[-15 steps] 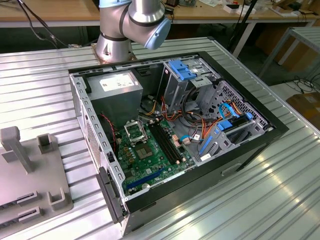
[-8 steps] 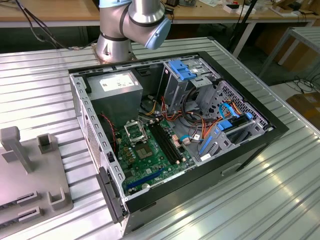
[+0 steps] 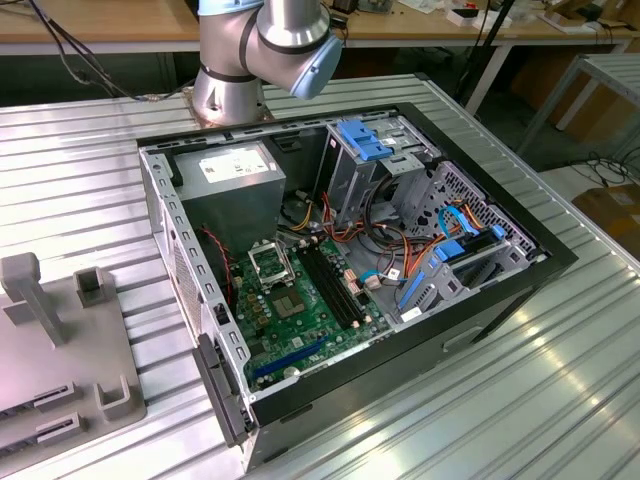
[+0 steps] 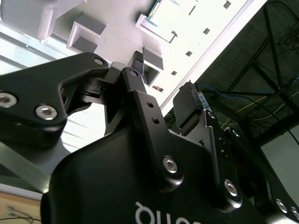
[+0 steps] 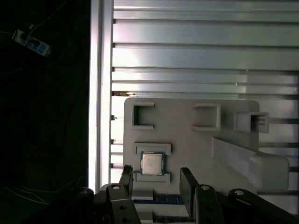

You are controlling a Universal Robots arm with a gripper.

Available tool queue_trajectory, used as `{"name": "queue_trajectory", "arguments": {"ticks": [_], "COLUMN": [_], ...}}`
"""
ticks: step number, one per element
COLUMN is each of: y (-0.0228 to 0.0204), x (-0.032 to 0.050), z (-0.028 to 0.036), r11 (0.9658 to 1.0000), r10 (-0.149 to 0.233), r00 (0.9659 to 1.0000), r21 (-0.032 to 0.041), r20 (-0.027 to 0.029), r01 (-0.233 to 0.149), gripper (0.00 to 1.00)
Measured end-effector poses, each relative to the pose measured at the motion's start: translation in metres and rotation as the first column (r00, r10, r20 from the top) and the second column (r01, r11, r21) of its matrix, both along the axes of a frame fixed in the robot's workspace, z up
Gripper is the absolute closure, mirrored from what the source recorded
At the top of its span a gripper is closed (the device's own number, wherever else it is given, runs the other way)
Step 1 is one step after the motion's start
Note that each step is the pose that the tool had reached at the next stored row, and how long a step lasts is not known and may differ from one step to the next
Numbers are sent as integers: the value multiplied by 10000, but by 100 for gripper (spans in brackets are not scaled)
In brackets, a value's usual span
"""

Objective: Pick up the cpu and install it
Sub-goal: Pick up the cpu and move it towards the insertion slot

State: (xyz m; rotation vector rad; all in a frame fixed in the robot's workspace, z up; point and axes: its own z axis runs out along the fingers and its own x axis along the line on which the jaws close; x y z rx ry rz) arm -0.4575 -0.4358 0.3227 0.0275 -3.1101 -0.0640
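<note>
The cpu point(image 5: 152, 164), a small square chip with a silvery face and a greenish edge, lies flat in a shallow holder on the grey fixture plate point(image 5: 187, 144). My gripper point(image 5: 156, 173) hangs above the plate, open, with nothing between its black fingers point(image 5: 126, 177). The chip sits in line with the gap between them and apart from both. In the second wrist view the gripper point(image 4: 163, 77) is seen from behind, jaws spread. In the exterior view the open computer case point(image 3: 480, 300) holds the green motherboard point(image 3: 300, 300) with its black square socket point(image 3: 270, 262).
The fixture plate point(image 3: 50, 340) at the exterior view's left carries raised grey posts point(image 5: 252, 161) and brackets. The slatted metal table point(image 3: 500, 400) surrounds the case. A power supply point(image 3: 235, 180), drive cages point(image 3: 375, 150) and loose cables point(image 3: 385, 240) crowd the case. The arm's base point(image 3: 255, 60) stands behind it.
</note>
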Motion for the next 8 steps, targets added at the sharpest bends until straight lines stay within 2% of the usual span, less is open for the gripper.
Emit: {"name": "queue_trajectory", "arguments": {"ticks": [8], "y": [0], "x": [0], "z": [0], "r11": [10000], "r10": [0], "r00": [10000], "r21": [5], "r20": [0], "r01": [0], "gripper": [47]}}
